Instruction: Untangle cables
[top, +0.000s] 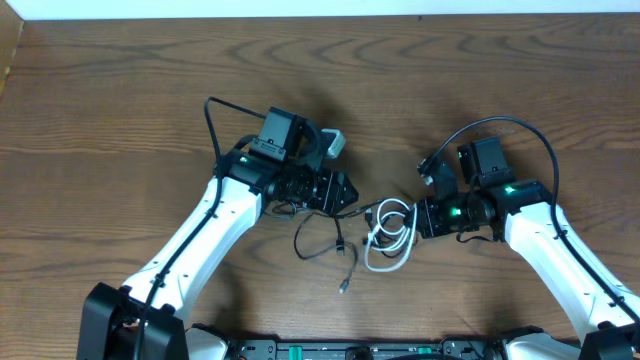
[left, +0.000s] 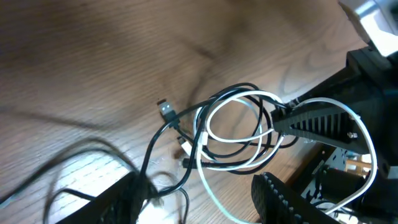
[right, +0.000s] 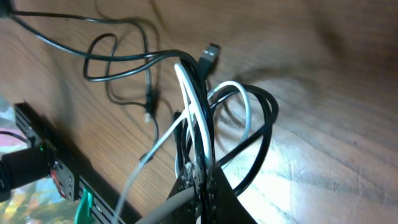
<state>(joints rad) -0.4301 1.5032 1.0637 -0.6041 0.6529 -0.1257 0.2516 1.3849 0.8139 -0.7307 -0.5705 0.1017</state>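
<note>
The white cable (top: 392, 240) lies in loops at the table's middle, tangled with the black cable (top: 318, 238), whose plug end (top: 345, 285) trails toward the front. My right gripper (top: 418, 218) is shut on the bundle's right side. In the right wrist view its fingers (right: 200, 177) pinch white (right: 193, 106) and black (right: 264, 134) strands together. My left gripper (top: 350, 195) sits at the left of the tangle, open. In the left wrist view its fingers (left: 199, 202) are wide apart, with the black cable (left: 163, 134) and the white cable (left: 233, 118) running between them.
The wooden table (top: 130, 110) stretches far to the left and back. A small grey-white block (top: 333, 143) sits on the left arm's wrist. The robot base rail (top: 360, 350) lies along the front edge.
</note>
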